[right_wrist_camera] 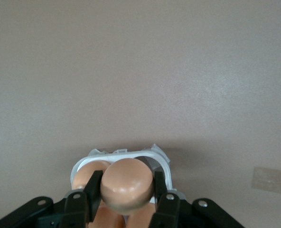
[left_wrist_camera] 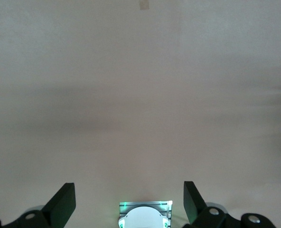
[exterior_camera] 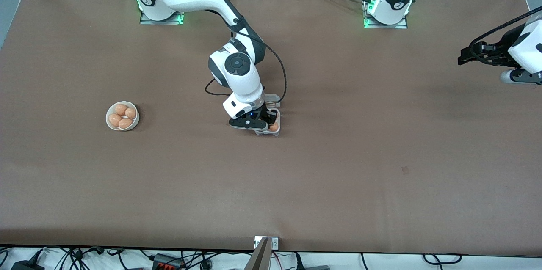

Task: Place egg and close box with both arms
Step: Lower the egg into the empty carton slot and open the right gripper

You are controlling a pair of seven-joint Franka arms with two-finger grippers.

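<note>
Right gripper (right_wrist_camera: 126, 202): I see it low over the box, near the middle of the desk, its fingers (right_wrist_camera: 92, 187) clamped on the egg (right_wrist_camera: 126, 184).
Egg: held just above the box's cells, with other eggs already showing in the cells under it.
Box (exterior_camera: 273, 122): I find it mid-desk, lid open toward the robots' edge, mostly hidden by the right gripper in the front view.
Left gripper (left_wrist_camera: 129, 199): waiting up over the left arm's end of the desk, fingers (left_wrist_camera: 64, 202) wide apart and holding nothing.
Bowl (exterior_camera: 122, 116): white, four eggs in it, toward the right arm's end, well apart from the box.
</note>
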